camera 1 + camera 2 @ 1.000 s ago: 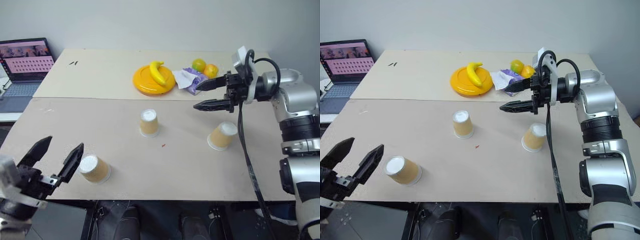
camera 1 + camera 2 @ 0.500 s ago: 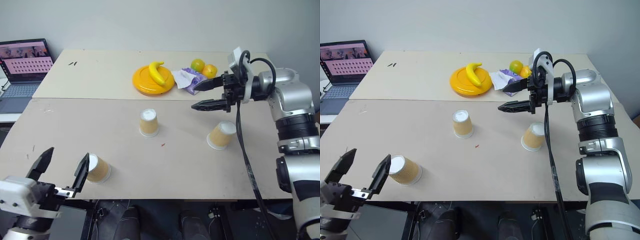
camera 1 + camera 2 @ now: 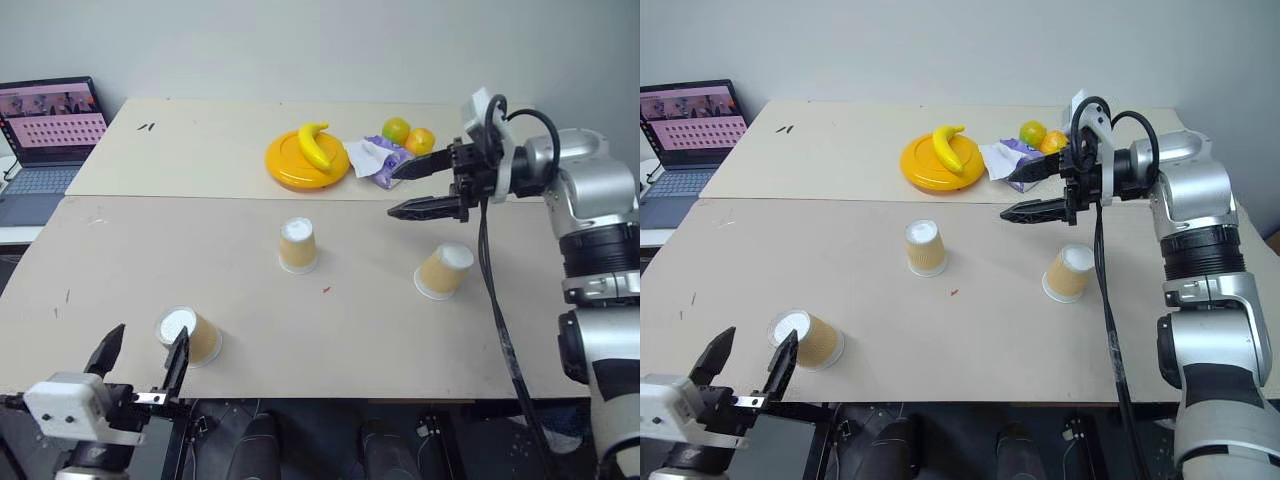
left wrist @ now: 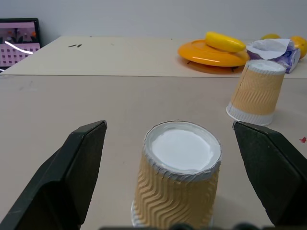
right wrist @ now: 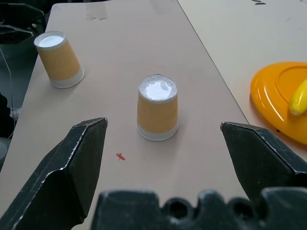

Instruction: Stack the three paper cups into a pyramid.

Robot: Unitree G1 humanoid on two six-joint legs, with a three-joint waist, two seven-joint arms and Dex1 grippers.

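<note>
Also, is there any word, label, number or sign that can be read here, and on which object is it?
None can be read.
Laptop screen: rows of small pictures, too small to read.
Far table: a small dark mark, not legible.
Purple packet: no legible print.
Paper cups: plain.

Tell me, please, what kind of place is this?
Probably an office or lab room: plain tables pushed together against a bare wall, and an open laptop on a side desk.

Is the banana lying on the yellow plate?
Yes, the banana lies on top of the yellow plate at the far side of the table.
</note>
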